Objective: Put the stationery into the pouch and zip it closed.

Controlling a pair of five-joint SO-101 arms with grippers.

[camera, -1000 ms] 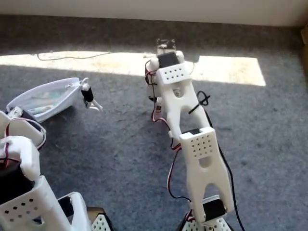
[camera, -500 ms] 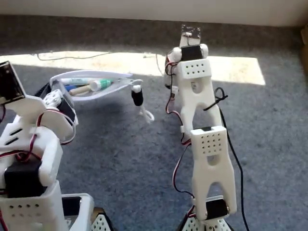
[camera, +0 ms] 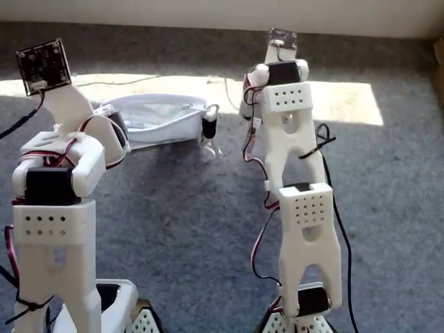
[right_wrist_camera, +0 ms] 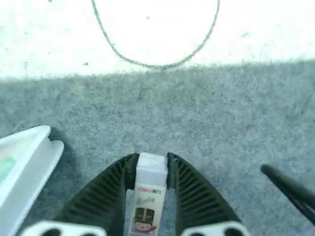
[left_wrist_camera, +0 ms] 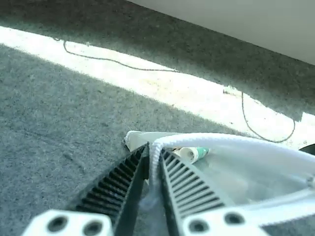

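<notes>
Left gripper (left_wrist_camera: 150,149): pressed together on the rim of the pouch (left_wrist_camera: 221,140).
Pouch: open, stretching away from that gripper, green-capped tube (left_wrist_camera: 193,153) inside.
Right gripper (right_wrist_camera: 150,160): pinching an eraser (right_wrist_camera: 146,196), pouch just beside.

Count: 2 arms, left arm (camera: 55,222) and right arm (camera: 298,166). 2 grippers, left gripper (left_wrist_camera: 148,150) and right gripper (right_wrist_camera: 151,160). 1 pouch (camera: 163,126), with 1 black zipper pull (camera: 209,129). 1 eraser (right_wrist_camera: 147,191). 1 green-capped tube (left_wrist_camera: 193,153) countable inside; the rest is too blurred to count. 1 cable (right_wrist_camera: 155,63) loop.
</notes>
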